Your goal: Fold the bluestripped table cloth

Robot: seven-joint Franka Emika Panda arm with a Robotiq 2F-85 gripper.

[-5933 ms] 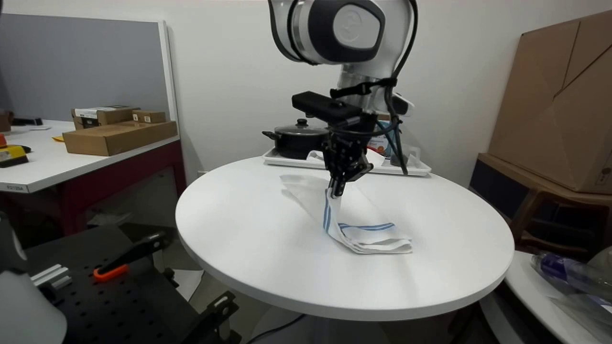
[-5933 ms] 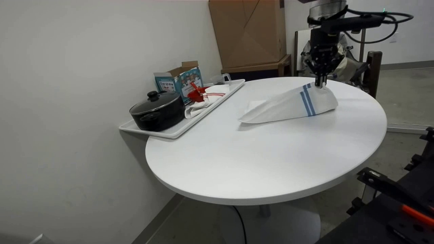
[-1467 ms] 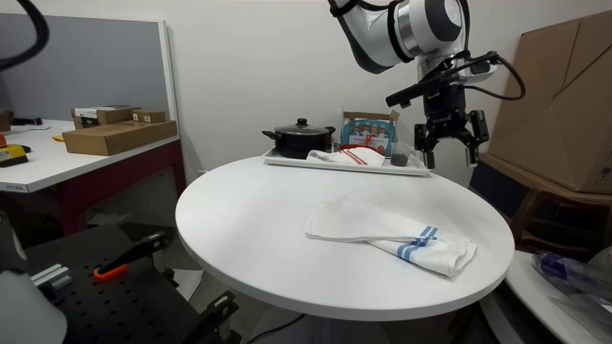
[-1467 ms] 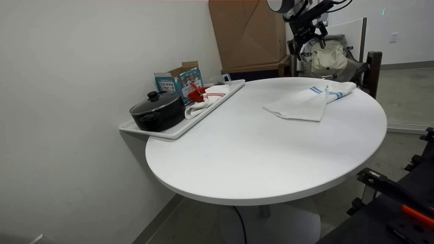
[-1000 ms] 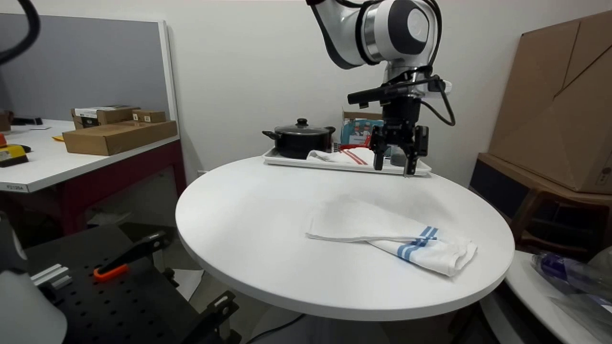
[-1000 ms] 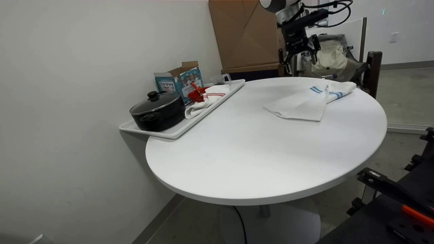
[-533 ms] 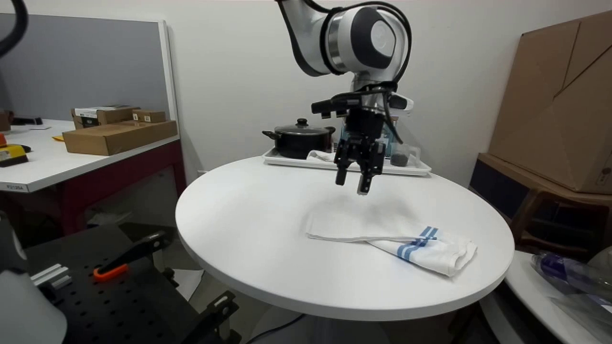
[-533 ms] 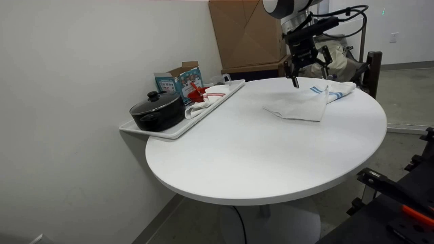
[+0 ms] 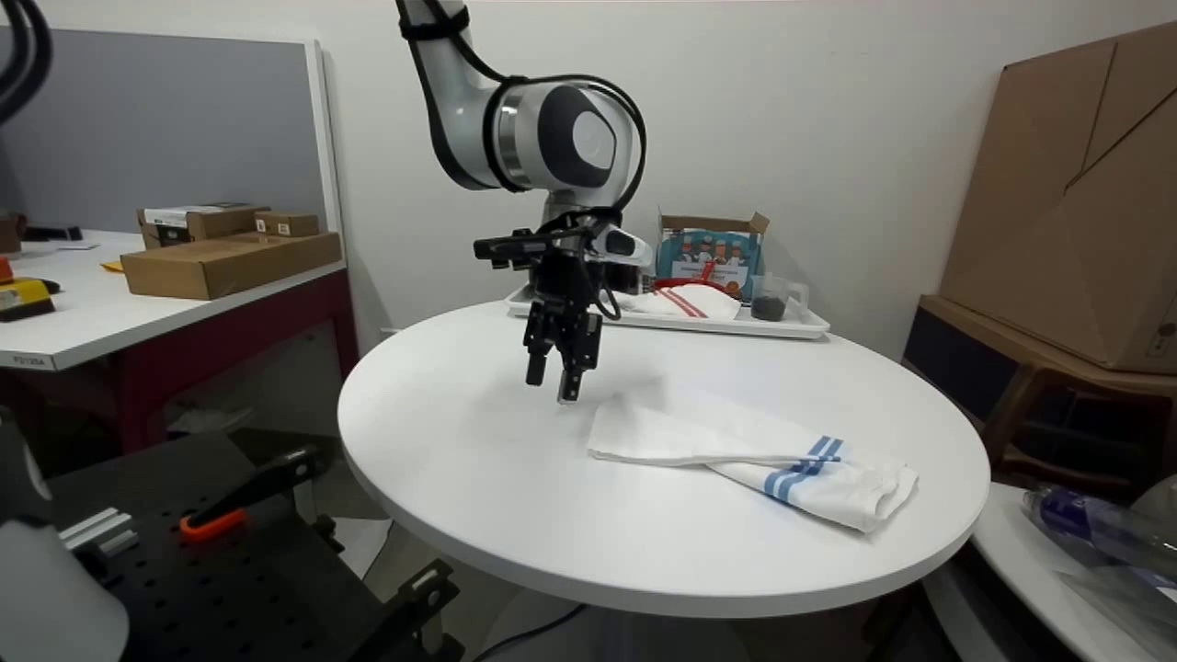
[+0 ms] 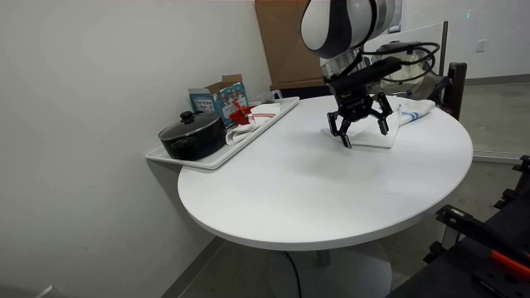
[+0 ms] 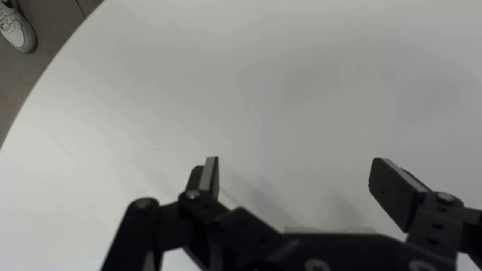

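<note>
The bluestripped table cloth [image 9: 726,437] lies on the round white table [image 9: 478,496], partly folded over itself. Its blue stripes [image 9: 802,473] cross near one end, while a plain white flap [image 10: 383,138] spreads toward the opposite end. My gripper [image 9: 552,382] hangs low over the table beside that plain end, apart from the cloth. In the wrist view the gripper [image 11: 295,165] has its jaws wide apart, with only bare tabletop between them. The cloth is out of the wrist view. In an exterior view the gripper [image 10: 364,135] hides part of the flap.
A white tray [image 9: 782,328] at the table's wall side carries a black pot [image 10: 190,138], a teal box [image 9: 708,253], a red-striped cloth [image 9: 694,299] and a clear cup [image 9: 771,302]. The curved table edge [image 11: 49,67] shows in the wrist view, a shoe [image 11: 17,32] beyond it.
About six seconds ago the gripper was shut on the lifted cloth; it has since let go. Over the last second the open gripper came lower and across to the plain end. The cloth stayed still.
</note>
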